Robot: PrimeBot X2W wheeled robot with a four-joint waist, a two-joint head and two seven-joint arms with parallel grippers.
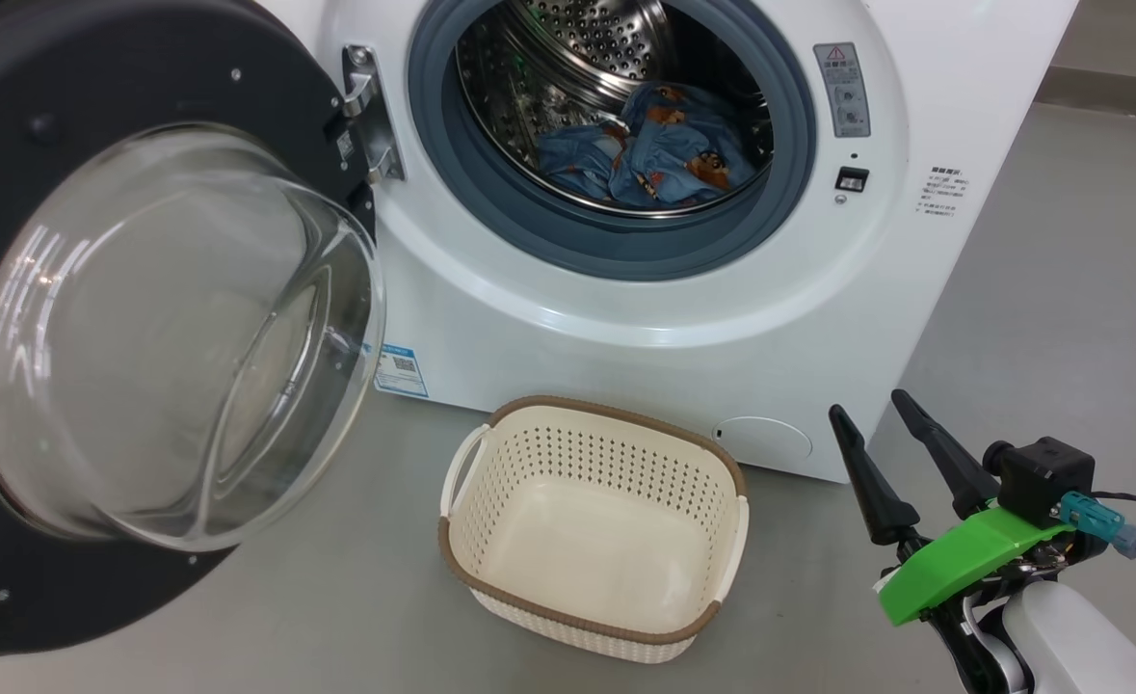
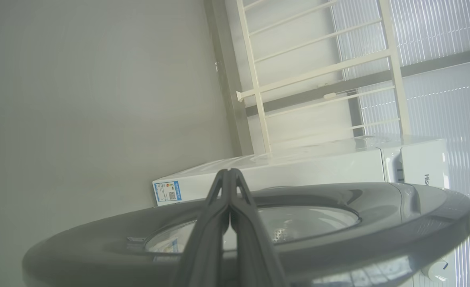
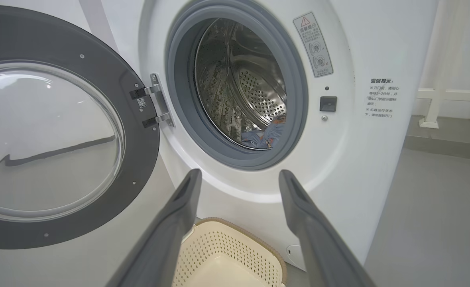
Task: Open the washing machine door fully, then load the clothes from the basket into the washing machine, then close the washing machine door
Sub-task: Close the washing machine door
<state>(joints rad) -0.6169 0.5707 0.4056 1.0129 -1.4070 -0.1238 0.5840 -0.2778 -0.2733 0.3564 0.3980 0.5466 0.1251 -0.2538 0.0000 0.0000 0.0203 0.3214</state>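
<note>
Right claw (image 1: 867, 404), jaws apart, just right of the basket (image 1: 587, 463)

Washing machine (image 3: 378, 48) front: grey warning label (image 3: 313, 44) is showing a red triangle sign, small print unreadable. Right of it, Chinese notice (image 3: 381, 97) is reading 温馨提示 as its heading. Blue-white QR label (image 1: 401, 370) is sitting low left. Brand letters (image 2: 427, 180) "Hise" are showing on the top panel.
</note>
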